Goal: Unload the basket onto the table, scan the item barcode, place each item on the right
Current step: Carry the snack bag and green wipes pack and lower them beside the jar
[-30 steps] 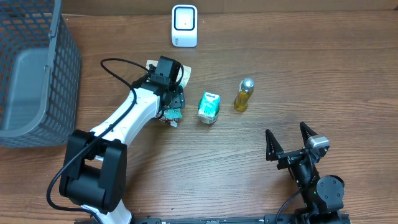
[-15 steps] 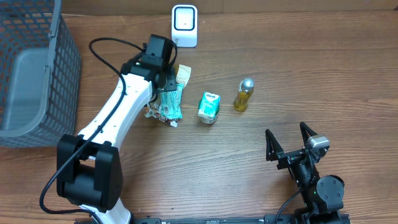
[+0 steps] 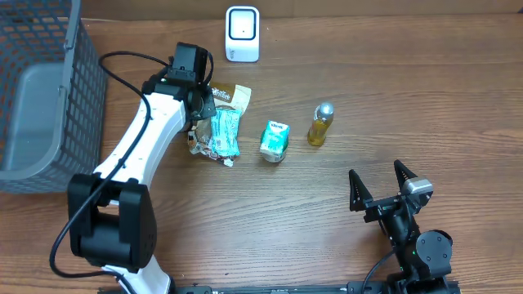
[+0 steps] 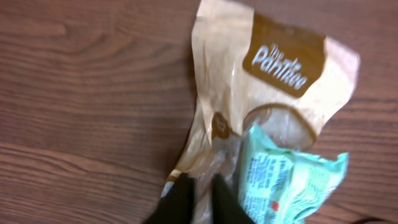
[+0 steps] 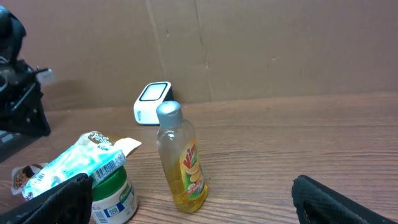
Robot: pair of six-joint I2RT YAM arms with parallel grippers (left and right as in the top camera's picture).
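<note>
Where my left gripper [image 4: 202,198] stands: fingers nearly closed, empty, above the crumpled edge of the tan wrapper [image 4: 249,81]
Wrapper position: spreads ahead of those fingertips, on the table [image 4: 74,93]
Mint packet [image 4: 286,180]: just right of them, overlapping the wrapper
Right gripper [image 3: 376,169]: I see it wide open, empty

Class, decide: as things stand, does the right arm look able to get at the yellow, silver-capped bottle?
Probably yes: the yellow bottle stands upright and alone, bare wooden table lies between, and the right fingers are open.
</note>
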